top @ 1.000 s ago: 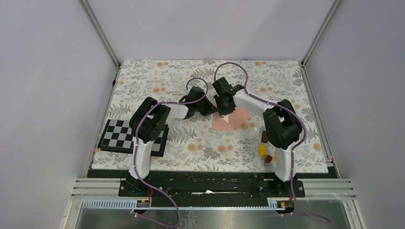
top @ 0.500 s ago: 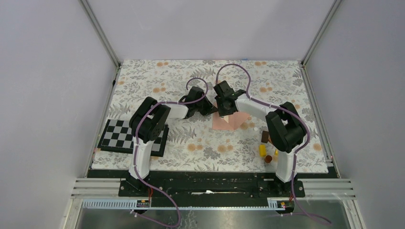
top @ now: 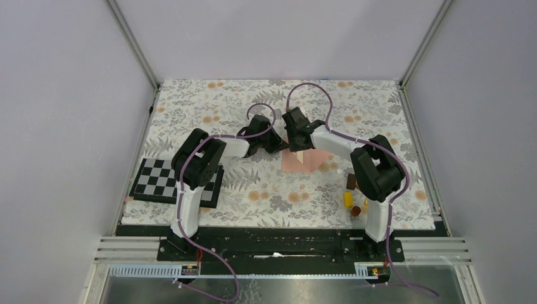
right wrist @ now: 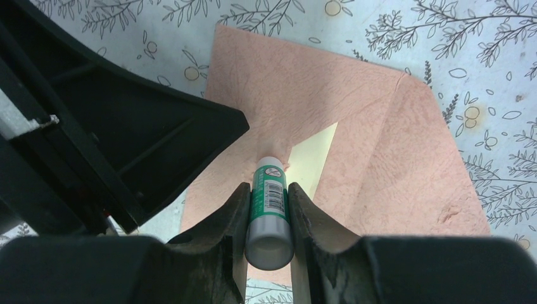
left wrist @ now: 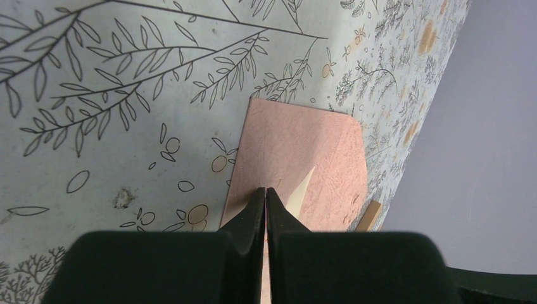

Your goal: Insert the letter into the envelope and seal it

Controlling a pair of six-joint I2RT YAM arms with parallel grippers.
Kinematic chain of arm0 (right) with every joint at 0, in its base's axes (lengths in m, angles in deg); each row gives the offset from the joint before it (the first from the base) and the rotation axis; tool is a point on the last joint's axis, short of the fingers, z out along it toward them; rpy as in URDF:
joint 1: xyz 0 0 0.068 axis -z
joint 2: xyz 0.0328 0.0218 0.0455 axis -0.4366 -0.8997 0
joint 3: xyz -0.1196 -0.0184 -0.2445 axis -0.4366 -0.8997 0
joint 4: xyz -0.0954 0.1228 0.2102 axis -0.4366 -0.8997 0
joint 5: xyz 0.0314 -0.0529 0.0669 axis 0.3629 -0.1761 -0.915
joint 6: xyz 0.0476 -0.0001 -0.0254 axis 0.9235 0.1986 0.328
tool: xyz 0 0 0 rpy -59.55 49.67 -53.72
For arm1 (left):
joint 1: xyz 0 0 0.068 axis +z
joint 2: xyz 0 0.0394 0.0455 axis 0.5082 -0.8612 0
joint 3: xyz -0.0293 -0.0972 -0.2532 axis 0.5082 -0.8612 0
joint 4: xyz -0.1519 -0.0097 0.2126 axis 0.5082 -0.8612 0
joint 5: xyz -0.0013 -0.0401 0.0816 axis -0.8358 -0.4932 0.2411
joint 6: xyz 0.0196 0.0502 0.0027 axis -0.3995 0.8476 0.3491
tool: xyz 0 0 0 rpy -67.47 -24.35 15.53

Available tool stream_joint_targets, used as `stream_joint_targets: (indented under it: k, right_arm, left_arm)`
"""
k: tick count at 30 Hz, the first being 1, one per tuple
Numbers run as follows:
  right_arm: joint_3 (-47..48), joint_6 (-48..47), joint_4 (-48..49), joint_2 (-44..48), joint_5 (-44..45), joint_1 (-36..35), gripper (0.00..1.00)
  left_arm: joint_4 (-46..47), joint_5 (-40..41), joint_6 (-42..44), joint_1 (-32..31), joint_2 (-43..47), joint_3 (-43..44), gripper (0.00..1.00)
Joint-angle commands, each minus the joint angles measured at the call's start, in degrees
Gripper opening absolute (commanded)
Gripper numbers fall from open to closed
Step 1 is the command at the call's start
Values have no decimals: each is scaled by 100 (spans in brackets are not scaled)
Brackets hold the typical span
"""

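The salmon-pink envelope [top: 303, 163] lies flat on the floral cloth in the middle. It also shows in the left wrist view [left wrist: 297, 145] and the right wrist view [right wrist: 304, 88]. A cream triangle of the letter [right wrist: 311, 155] shows between its folds. My right gripper [right wrist: 270, 190] is shut on a green and white glue stick [right wrist: 271, 202], whose far end touches the envelope beside the cream triangle. My left gripper [left wrist: 266, 190] is shut, with its tips resting on the envelope near its left edge. In the top view the left gripper [top: 278, 144] and the right gripper [top: 297, 144] are close together.
A black and white checkerboard [top: 166, 180] lies at the left by the left arm. A brown block [top: 350, 182], a yellow piece [top: 347, 199] and a small brown round thing [top: 356, 210] sit by the right arm's base. A wooden strip [left wrist: 369, 215] lies just past the envelope.
My right gripper has swung a little sideways over the envelope with the glue stick. The left gripper has stayed where it was.
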Motion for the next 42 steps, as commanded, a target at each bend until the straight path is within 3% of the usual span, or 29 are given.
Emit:
stream_joint_targets:
  k: [1, 18, 29, 42]
  right_arm:
    - [96, -43, 55, -321, 377, -24, 0]
    - [478, -201, -311, -501, 349, 61, 0]
    - [737, -425, -1005, -409, -273, 50, 0]
    - [603, -390, -1149, -367, -721, 1, 0]
  left_arm:
    - [-367, 253, 98, 86, -237, -178, 0]
    - [-374, 256, 85, 103, -261, -184, 0]
    - [-376, 272, 63, 103, -259, -184, 0]
    - [-383, 280, 12, 103, -283, -187, 0]
